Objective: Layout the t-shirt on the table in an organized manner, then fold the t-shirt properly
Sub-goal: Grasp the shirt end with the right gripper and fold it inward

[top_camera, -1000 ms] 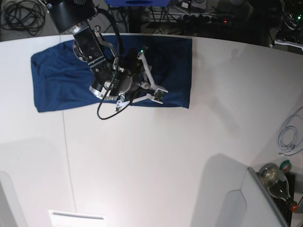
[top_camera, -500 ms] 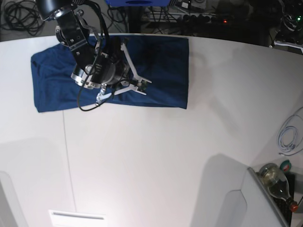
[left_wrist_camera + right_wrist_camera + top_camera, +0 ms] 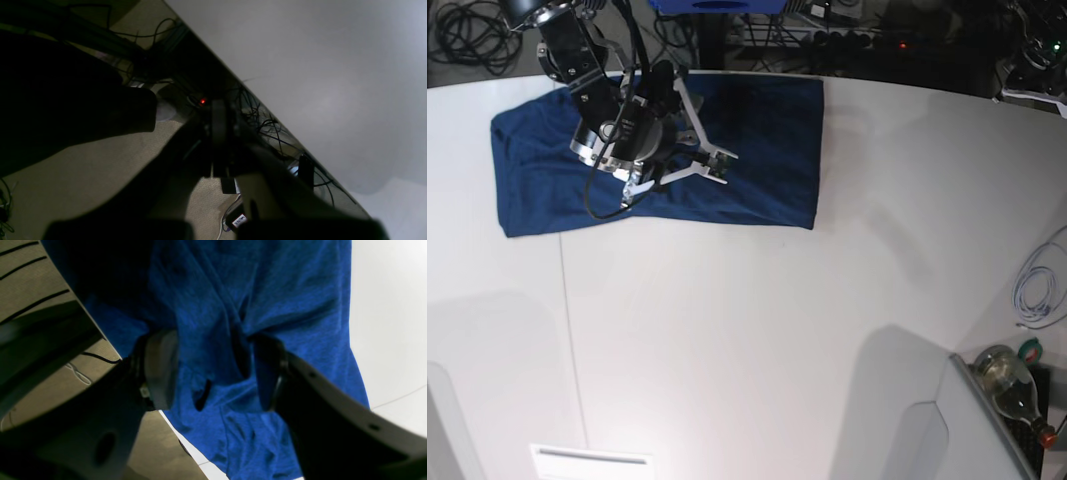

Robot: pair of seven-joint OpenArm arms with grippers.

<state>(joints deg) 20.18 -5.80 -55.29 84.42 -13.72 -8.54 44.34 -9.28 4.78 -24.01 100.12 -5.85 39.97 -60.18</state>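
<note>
- T-shirt (image 3: 757, 150): soft navy fabric, creased, folded into a rectangle at far edge of smooth white table (image 3: 757, 330)
- Right gripper (image 3: 712, 165): fingers spread above cloth, grasping nothing
- Left gripper (image 3: 218, 133): clenched, off the table

Navy t-shirt (image 3: 757, 150) lies folded, wrinkled, on white table (image 3: 757, 330).

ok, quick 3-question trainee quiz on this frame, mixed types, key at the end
1. True or false: the right gripper has its jaws apart over the t-shirt.
2. Where does the t-shirt lie on the table? A) far edge B) near edge C) centre
3. Fill in: beside the glass bottle at the right edge lies a coiled white ____.

Key: 1 true; 2 A; 3 cable.
</note>
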